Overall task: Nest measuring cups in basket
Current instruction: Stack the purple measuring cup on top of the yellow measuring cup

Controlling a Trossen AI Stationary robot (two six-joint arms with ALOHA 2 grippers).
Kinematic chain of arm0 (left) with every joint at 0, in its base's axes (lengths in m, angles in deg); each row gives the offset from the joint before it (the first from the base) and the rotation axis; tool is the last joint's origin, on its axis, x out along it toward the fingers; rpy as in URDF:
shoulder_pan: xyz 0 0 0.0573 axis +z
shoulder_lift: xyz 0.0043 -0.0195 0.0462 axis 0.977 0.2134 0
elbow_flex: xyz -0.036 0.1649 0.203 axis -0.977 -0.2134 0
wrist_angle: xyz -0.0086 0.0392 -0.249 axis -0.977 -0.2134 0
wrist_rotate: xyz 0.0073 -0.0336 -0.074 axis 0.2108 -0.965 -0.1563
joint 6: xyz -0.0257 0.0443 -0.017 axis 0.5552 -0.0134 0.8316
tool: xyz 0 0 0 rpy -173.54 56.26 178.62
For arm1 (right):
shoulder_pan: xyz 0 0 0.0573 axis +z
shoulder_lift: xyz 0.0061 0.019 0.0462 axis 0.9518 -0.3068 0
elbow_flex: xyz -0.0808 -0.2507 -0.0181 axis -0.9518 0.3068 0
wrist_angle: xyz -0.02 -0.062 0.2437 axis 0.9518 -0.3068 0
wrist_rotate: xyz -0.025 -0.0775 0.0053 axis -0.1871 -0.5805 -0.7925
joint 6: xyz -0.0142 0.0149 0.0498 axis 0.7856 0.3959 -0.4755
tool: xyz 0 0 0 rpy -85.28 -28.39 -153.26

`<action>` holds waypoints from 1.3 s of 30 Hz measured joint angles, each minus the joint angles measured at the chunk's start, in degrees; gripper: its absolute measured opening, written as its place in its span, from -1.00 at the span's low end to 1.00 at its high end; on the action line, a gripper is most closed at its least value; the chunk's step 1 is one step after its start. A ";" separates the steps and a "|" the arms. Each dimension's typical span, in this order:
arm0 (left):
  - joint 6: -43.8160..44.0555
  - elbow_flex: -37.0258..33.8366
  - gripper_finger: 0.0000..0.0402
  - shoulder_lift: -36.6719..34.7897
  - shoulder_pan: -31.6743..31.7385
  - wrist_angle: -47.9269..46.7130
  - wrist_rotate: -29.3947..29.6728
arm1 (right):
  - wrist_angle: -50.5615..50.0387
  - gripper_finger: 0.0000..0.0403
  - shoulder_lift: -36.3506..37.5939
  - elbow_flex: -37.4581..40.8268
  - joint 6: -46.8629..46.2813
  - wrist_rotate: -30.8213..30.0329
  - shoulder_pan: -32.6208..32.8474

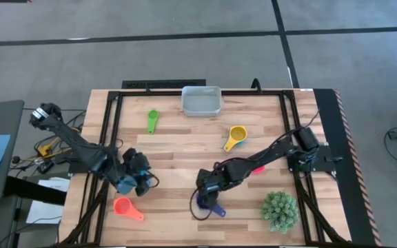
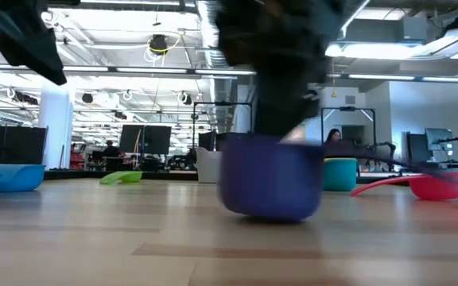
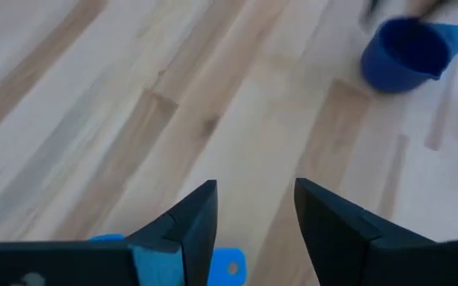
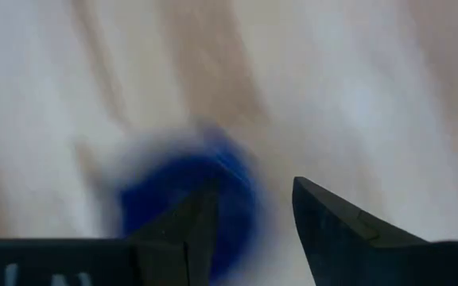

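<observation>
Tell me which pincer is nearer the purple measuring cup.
Right. The right pincer hangs directly over the purple measuring cup, fingers open around it. The left pincer sits well off to the cup's left.

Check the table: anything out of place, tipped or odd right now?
One outlier: a spiky green plant sits on the table's front-right corner among the measuring cups. The basket is upright at the back edge, nothing inside it. Cups lie scattered, none visibly damaged. The right gripper is over the purple cup.
</observation>
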 joint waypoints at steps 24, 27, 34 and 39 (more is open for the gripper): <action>11.10 -3.58 -0.21 -0.11 -6.41 -1.14 6.65 | -1.12 -0.80 -1.59 -0.10 -5.97 2.78 -0.10; 11.10 -3.58 -0.21 -0.11 -6.41 -1.17 6.69 | -1.00 -0.93 -1.57 -0.10 -9.99 4.00 -0.47; 11.02 -3.58 -0.22 -0.11 -6.41 -1.90 7.00 | -2.61 -0.89 -1.42 -0.10 -21.64 5.08 -1.63; 11.02 -3.58 -0.22 -0.11 -6.02 -2.60 8.99 | -8.95 -0.95 2.36 -0.04 -29.38 0.44 -3.26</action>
